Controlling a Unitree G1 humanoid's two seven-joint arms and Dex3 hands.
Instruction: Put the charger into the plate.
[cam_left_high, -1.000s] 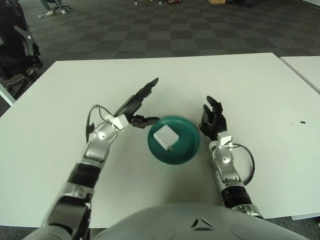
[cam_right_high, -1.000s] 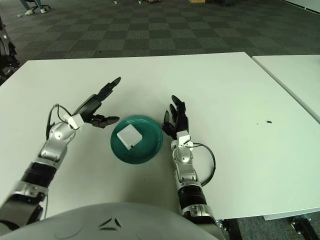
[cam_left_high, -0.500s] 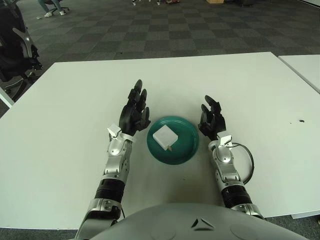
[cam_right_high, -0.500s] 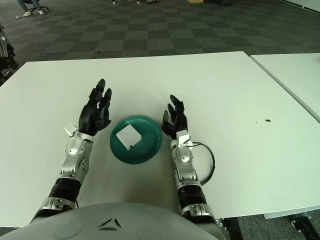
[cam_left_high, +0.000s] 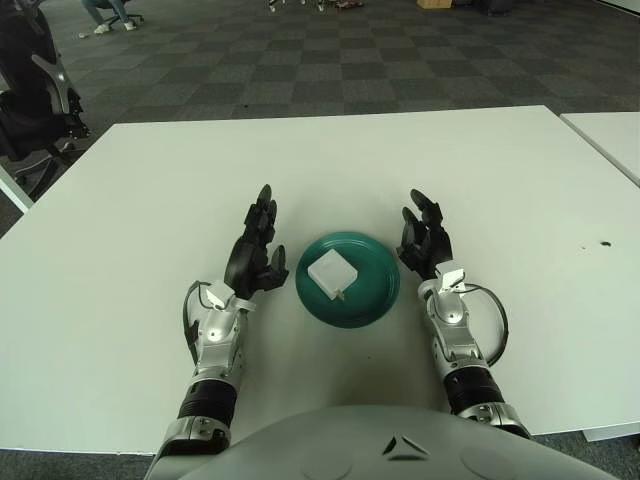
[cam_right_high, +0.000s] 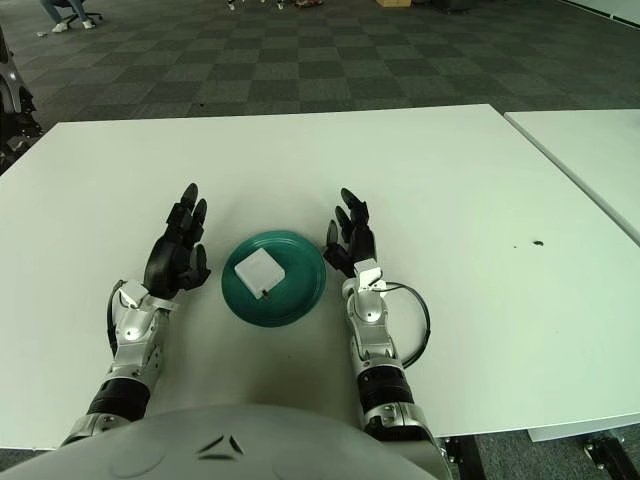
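Glossy teal plate (cam_left_high: 375, 290), matt white plastic charger (cam_left_high: 329, 271), smooth white table (cam_left_high: 150, 190)

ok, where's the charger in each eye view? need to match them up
Left eye view: the white charger lies in the green plate, just below picture centre, between the left hand and right hand.
Right eye view: the charger sits left of centre, in the same plate.
Shared landmark: the dark speck on the table's right side.
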